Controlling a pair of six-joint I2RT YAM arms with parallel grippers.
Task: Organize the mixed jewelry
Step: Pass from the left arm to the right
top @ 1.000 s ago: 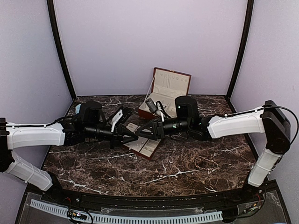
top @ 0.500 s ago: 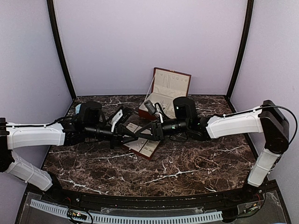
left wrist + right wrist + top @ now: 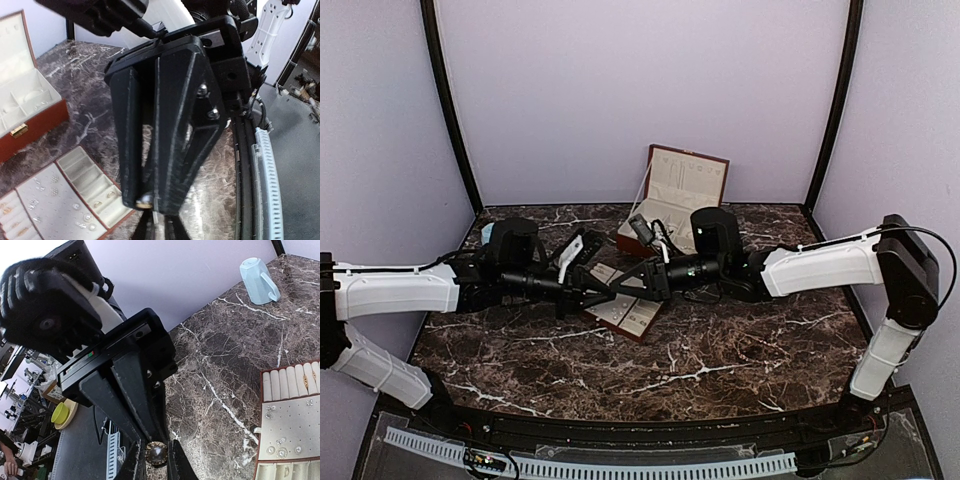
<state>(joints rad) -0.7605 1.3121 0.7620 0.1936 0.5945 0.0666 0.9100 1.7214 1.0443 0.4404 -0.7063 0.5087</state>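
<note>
Fingers of the right pincer are closed on a small round jewelry piece [image 3: 156, 453], a metal button that sits right at their tips. The left pincer meets it head-on, tip to tip. Its two fingers stand just beside the same piece, with only a narrow gap between them, and they are opening. In the left wrist view the piece shows only as a gold speck at the end of the right pincer's long black fingers. Both pincers hang in the air above a flat tray [image 3: 292, 427] with a cream lining and a red-brown rim, which lies on the dark marble table [image 3: 720, 350]. Other jewelry lies in that tray, below the pincers and apart from them: small shiny studs [image 3: 278, 452] on the dotted panel and a few rings [image 3: 98, 204] in the narrow slots beside it. Behind the tray, toward the back wall, stands a red-brown box [image 3: 686, 180] with its lid up, showing cream compartments. A pale blue cup [image 3: 258, 274] sits on the table well apart from the tray, on the left arm's side.
</note>
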